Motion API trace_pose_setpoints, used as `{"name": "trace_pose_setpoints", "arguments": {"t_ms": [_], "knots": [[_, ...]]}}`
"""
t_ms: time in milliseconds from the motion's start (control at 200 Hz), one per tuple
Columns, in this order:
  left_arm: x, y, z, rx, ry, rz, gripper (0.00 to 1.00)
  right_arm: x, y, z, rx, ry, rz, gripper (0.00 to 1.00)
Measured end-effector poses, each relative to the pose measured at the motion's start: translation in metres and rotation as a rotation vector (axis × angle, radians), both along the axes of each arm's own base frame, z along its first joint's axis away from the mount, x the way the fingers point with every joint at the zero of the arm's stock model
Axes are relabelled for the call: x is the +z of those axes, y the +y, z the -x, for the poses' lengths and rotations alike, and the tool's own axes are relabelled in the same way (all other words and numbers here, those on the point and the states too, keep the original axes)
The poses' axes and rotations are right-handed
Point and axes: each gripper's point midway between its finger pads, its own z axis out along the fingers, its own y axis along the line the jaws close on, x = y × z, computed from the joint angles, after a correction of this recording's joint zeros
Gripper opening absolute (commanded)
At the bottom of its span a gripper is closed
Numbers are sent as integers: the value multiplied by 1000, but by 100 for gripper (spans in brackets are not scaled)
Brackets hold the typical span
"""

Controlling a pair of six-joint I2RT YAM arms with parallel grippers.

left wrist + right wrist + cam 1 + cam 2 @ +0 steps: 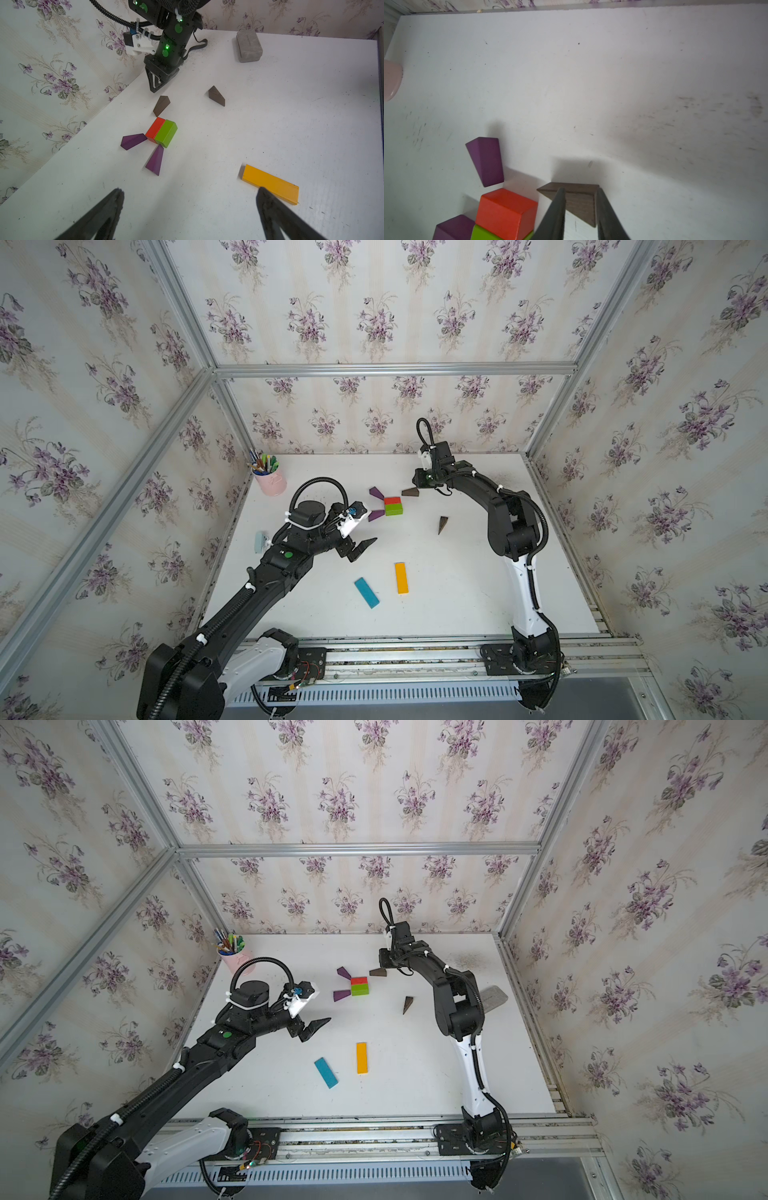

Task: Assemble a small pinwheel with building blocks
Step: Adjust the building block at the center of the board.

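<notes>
The red block (392, 501) and green block (393, 509) lie side by side at mid-table. Two purple wedges (376, 492) (376, 515) point at their left corners. My right gripper (579, 190) is partly open above a brown wedge (581, 202) resting low by the red block's (506, 209) far right corner. A second brown wedge (442, 524) lies alone to the right. The orange bar (401, 578) and blue bar (366, 592) lie nearer the front. My left gripper (190, 190) hovers open and empty left of the orange bar (270, 182).
A pink cup of pens (271, 483) stands in the back left corner. A grey eraser-like block (249, 46) lies near the table's right edge, behind the right arm. Patterned walls close in the table on three sides.
</notes>
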Motion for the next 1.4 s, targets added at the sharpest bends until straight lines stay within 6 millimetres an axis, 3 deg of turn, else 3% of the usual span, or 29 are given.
{"name": "trace_pose_setpoints", "arguments": {"t_ms": [250,560,1399], "knots": [[1,0,0,-1,-2,1,100,-17,-10,10,-21,32,37,29],[1,0,0,-1,-2,1,100,-11,-3,3,-6,14,8,27],[0,0,0,-1,0,0,100,-19,12,1,24,45,-6,25]]}}
